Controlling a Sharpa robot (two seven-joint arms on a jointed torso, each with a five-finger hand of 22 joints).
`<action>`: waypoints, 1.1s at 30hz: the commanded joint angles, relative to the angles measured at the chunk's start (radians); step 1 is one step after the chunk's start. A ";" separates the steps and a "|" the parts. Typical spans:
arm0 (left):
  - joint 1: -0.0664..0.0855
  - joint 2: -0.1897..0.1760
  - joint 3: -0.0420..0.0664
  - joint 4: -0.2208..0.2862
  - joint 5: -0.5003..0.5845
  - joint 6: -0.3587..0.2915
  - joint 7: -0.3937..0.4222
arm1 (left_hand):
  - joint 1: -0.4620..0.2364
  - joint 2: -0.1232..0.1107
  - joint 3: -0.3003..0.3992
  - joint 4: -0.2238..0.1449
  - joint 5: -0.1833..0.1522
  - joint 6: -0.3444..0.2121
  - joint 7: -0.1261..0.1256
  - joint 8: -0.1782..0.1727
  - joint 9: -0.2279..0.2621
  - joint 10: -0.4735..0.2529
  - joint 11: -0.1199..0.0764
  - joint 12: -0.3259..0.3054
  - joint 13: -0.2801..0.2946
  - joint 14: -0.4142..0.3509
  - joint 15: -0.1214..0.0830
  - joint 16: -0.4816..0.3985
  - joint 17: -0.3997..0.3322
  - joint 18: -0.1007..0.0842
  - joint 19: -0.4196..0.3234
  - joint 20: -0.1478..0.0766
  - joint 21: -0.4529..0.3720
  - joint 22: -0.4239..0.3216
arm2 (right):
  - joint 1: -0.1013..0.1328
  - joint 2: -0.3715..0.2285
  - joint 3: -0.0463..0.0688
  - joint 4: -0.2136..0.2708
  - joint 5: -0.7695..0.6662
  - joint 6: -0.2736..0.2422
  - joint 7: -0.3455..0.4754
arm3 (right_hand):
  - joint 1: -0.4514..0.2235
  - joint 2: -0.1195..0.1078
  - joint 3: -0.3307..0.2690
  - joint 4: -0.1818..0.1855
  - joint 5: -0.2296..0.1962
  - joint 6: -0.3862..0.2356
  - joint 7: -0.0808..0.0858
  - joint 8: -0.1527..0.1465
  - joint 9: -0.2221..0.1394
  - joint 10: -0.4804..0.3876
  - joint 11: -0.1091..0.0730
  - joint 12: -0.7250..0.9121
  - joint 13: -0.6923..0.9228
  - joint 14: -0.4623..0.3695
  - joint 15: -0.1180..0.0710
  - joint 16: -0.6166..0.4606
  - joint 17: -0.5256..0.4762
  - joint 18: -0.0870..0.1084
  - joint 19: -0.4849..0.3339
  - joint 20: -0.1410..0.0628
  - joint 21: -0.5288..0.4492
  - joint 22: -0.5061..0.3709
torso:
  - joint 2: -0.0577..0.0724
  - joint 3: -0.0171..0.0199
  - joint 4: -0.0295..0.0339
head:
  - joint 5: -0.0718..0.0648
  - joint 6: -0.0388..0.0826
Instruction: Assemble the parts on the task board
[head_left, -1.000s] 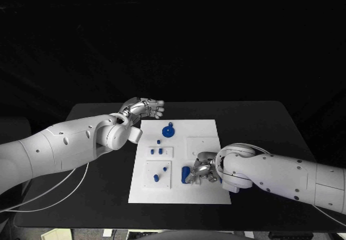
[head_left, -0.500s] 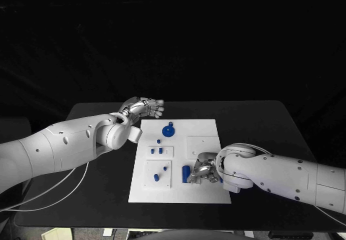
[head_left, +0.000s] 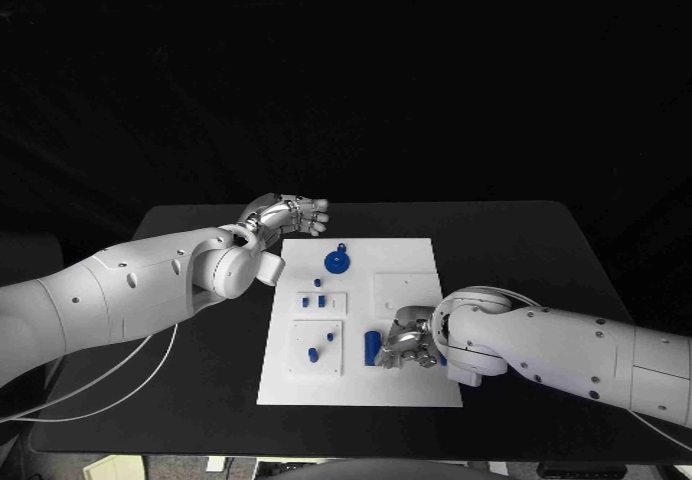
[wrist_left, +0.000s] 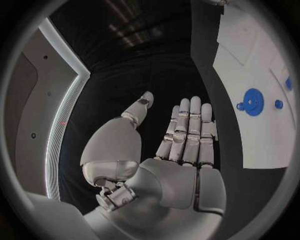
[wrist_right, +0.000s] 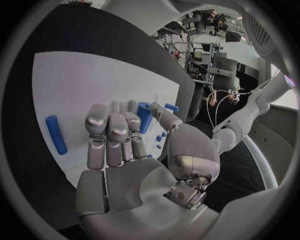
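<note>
I see the task board lying in the middle of the surface, long side running away from me. On it: a round blue disc part near the far edge, two small blue pegs in a raised block toward the left edge, and two more blue pieces in the square block at the near left corner. A blue cylinder lies flat near the near edge, just left of the right hand.

Right hand sits low over the board's near right part. In the right wrist view its fingers are curled down side by side toward the board, thumb next to a blue part — I cannot tell whether that part is actually pinched or only touched. A separate blue cylinder lies flat on the board off to one side of those fingers.

Left hand hovers beyond the board's far left corner, above the surface. Left wrist view shows its fingers straight and pressed together, thumb apart, holding nothing — the disc part is visible on the board beyond them.
</note>
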 joint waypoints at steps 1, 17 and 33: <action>0.001 0.001 0.001 0.002 0.000 0.017 0.007 | -0.002 0.002 -0.004 -0.003 -0.001 -0.007 0.000 0.003 -0.001 -0.002 -0.002 0.001 -0.001 -0.007 0.003 -0.005 0.002 0.015 -0.006 0.004 -0.005 0.002 | 0.000 0.000 0.000 0.000 -0.027 0.007 -0.007 | -0.009 -0.003 -0.009 -0.001 -0.010 0.009 0.000 -0.007 -0.001 0.004 0.001 -0.006 0.002 0.005 -0.006 -0.003 0.001 0.089 0.000 0.009 0.003 0.014 | 0.000 -0.0007 0.0004 | -0.001 0.000; 0.001 0.001 0.001 0.001 -0.001 0.017 0.005 | 0.006 0.004 -0.001 -0.007 -0.001 -0.007 0.000 0.004 -0.002 -0.002 -0.002 0.001 -0.001 -0.006 0.003 -0.007 0.005 0.015 -0.006 0.004 -0.006 0.003 | -0.011 0.012 0.000 -0.005 -0.067 -0.010 -0.021 | 0.020 0.050 0.016 -0.016 0.008 0.012 -0.001 -0.008 -0.003 0.007 -0.001 -0.010 0.002 0.005 -0.007 -0.006 0.004 0.089 0.000 0.006 0.000 0.011 | 0.000 0.0001 -0.0002 | 0.000 -0.005; 0.001 0.000 0.001 0.000 -0.002 0.017 0.004 | 0.009 0.007 0.001 -0.008 -0.001 -0.007 0.000 0.004 -0.002 -0.002 -0.002 0.001 -0.002 -0.006 0.003 -0.008 0.007 0.015 -0.005 0.004 -0.007 0.004 | -0.011 -0.037 0.001 0.029 0.015 -0.057 0.045 | -0.034 -0.053 -0.035 -0.016 -0.003 0.006 0.002 -0.013 -0.004 0.005 0.002 -0.011 0.005 0.006 -0.005 -0.008 0.006 0.089 0.001 0.010 0.001 0.012 | 0.000 0.0003 -0.0002 | -0.001 0.000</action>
